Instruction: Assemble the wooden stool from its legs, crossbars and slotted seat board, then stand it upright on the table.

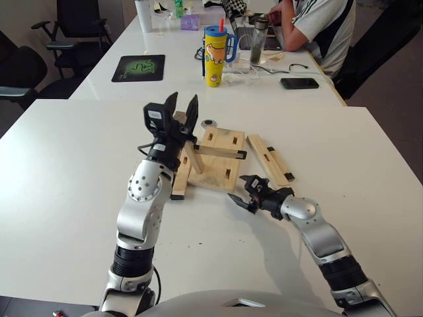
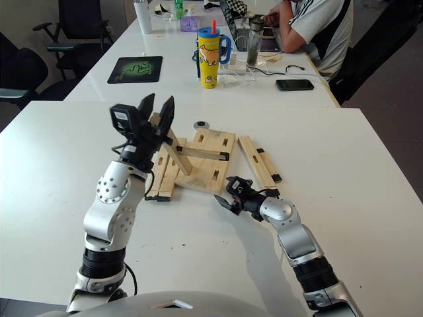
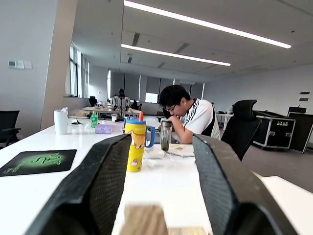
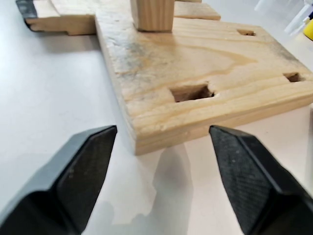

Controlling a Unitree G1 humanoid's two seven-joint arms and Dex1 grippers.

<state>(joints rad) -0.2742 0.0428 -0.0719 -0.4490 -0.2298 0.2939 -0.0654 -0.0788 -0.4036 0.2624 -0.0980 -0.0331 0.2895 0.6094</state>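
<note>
Left jaws apart, straddling the standing leg (image 1: 193,157); right jaws apart at the seat board (image 1: 215,179) corner. I'd guess that's for bracing.

Seat board (image 1: 215,168): pale wood, roughly square, lying flat on the surface (image 1: 79,172) at frame centre, with rectangular slots cut near its corners. One leg (image 1: 193,158) stands in the board's lower-left part, tilted toward the upper left. A crossbar (image 1: 221,152) runs rightward from that leg above the board and ends in a dark cap. Two loose bars (image 1: 271,158) lie side by side just right of the board, apart from it. Further bars (image 2: 162,175) lie flat just beside its left edge, partly hidden.
</note>
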